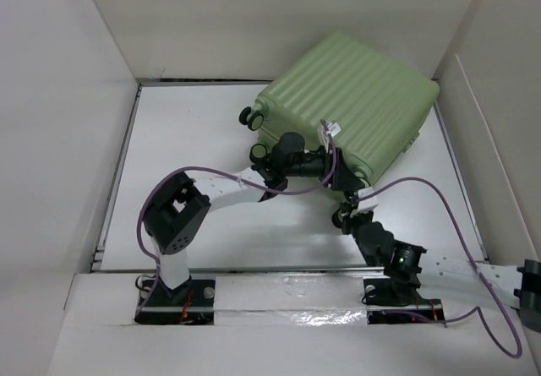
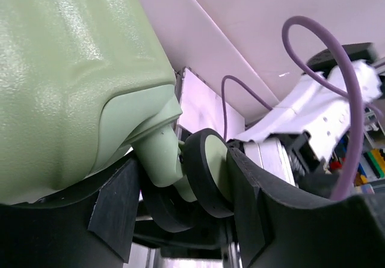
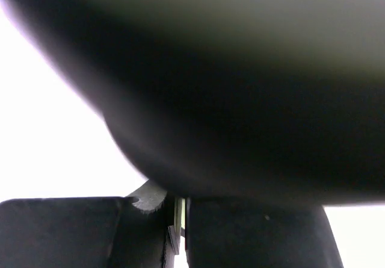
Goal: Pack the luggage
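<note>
TOP: closed suitcase [image 1: 355,97] flat at the counter's [image 1: 194,131] far right corner, wheel end facing near left, long axis diagonal toward that corner; packing judged nearly done, zip unseen | LEFT WRIST: left tool [image 2: 183,190] straddling a wheel [image 2: 207,171], grip unconfirmed | RIGHT WRIST: right tool [image 3: 177,211] pressed together beneath dark blurred shell.

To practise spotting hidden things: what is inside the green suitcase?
The luggage is closed: only its ribbed outside and black wheels show; whatever is inside is covered.
</note>
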### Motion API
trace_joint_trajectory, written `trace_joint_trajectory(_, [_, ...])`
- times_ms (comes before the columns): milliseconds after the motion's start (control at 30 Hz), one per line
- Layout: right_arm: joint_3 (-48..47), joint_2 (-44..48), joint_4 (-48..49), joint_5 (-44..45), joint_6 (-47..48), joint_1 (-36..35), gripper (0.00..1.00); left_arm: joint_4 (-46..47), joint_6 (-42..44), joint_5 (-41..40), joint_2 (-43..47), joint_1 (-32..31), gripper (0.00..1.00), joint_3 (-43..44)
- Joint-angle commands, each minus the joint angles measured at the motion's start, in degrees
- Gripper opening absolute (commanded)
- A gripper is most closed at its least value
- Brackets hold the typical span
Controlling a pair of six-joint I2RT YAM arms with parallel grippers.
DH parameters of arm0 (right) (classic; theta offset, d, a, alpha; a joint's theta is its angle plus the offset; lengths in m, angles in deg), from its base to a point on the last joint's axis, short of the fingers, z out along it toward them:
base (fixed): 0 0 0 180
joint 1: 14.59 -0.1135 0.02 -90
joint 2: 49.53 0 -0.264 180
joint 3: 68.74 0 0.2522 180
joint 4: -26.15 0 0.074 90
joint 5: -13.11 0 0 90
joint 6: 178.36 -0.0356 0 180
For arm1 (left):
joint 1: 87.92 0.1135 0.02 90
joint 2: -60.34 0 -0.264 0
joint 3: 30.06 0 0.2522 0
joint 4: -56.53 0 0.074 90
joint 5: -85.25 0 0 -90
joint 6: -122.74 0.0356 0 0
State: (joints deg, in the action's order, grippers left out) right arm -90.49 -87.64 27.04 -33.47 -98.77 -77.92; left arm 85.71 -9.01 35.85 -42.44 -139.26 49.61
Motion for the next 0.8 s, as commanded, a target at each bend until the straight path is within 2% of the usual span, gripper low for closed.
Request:
trace_joint_trajectory(0, [-3.79,-9.59,17.56,-10.74,-2.33,-8.92,0.0,13.49,-0.34,-6.14,-1.81,0.0,0.36,8.97])
trace_joint_trajectory(33, [-4.57,-15.1,23.95,-9.59,-2.24,-8.92,0.0,13.14,-0.86,-6.41,-1.81,0.0,0.48,8.71])
trace_joint_trajectory(100, [-5.89,-20.58,29.09,-5.66,-0.84,-8.92,0.0,12.26,-0.87,-6.15,-1.63,0.0,0.65,8.45])
trace_joint_trajectory(133, [-6.86,-23.21,31.12,-4.06,-0.31,-8.92,0.0,11.04,-0.7,-6.06,-1.2,0.0,0.78,8.01])
trace_joint_trajectory(233, [-7.92,-30.35,40.78,-0.97,2.67,-8.92,0.0,10.85,0.62,-5.8,1.79,2.46,0.93,4.51])
trace_joint_trajectory(300, [-7.57,-29.49,39.94,-1.67,0.4,-8.92,0.0,9.98,1.76,-6.23,6.16,5.61,0.97,1.78])
trace_joint_trajectory(467, [-5.02,-22.9,31.68,-2.02,-3.29,-8.92,0.0,2.16,8.88,-12.29,17.95,13.96,0.98,-7.01])
trace_joint_trajectory(567, [-3.79,-18.68,28.52,-2.37,-3.47,-8.92,0.0,-7.23,14.13,-20.18,24.98,18.71,0.94,-7.99])
trace_joint_trajectory(600, [-3.61,-17.71,27.8,-2.98,-3.56,-8.92,0.0,-9.78,15.46,-25.6,27.96,19.77,0.93,-7.9])
trace_joint_trajectory(700, [-3.0,-15.25,26.83,-3.51,-3.21,-8.92,0.0,-19.01,18.02,-36.07,30.7,25.39,0.76,-6.33])
trace_joint_trajectory(733, [-3.0,-14.89,26.57,-3.78,-2.95,-8.92,0.0,-21.9,18.55,-38.12,30.71,27.14,0.63,-5.45])
trace_joint_trajectory(767, [-3.08,-14.8,26.39,-3.87,-2.6,-8.92,0.0,-22.54,19.42,-39.18,30.28,31.51,0.61,-5.01])
